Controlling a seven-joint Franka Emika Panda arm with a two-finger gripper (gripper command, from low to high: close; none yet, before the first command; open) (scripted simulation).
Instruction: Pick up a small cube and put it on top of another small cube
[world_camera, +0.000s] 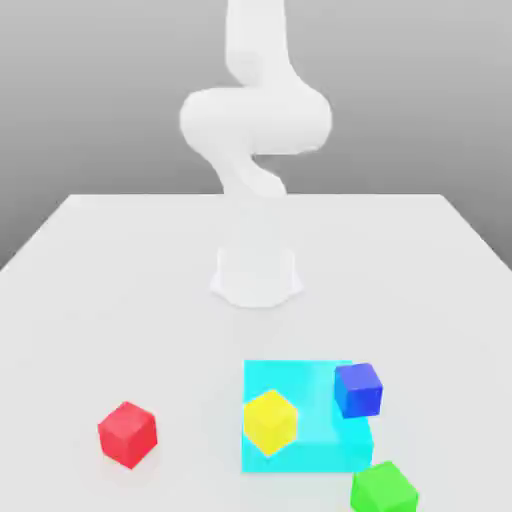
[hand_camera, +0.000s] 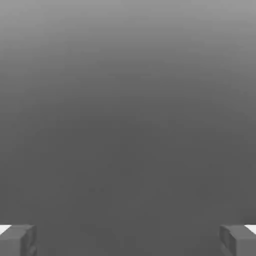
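Near the tabletop's (world_camera: 120, 260) front edge, toward the exterior view's left: red cube (world_camera: 127, 433), standing alone, well apart from the rest; toward the front right: flat cyan block (world_camera: 305, 385), bearing yellow cube (world_camera: 270, 420) and blue cube (world_camera: 358, 389); green cube (world_camera: 383, 489) just beside the block's front right corner; white arm (world_camera: 255, 120) upright at mid-table; gripper (hand_camera: 128, 240) spread wide, fingertips (hand_camera: 17, 240) apart, holding nothing.
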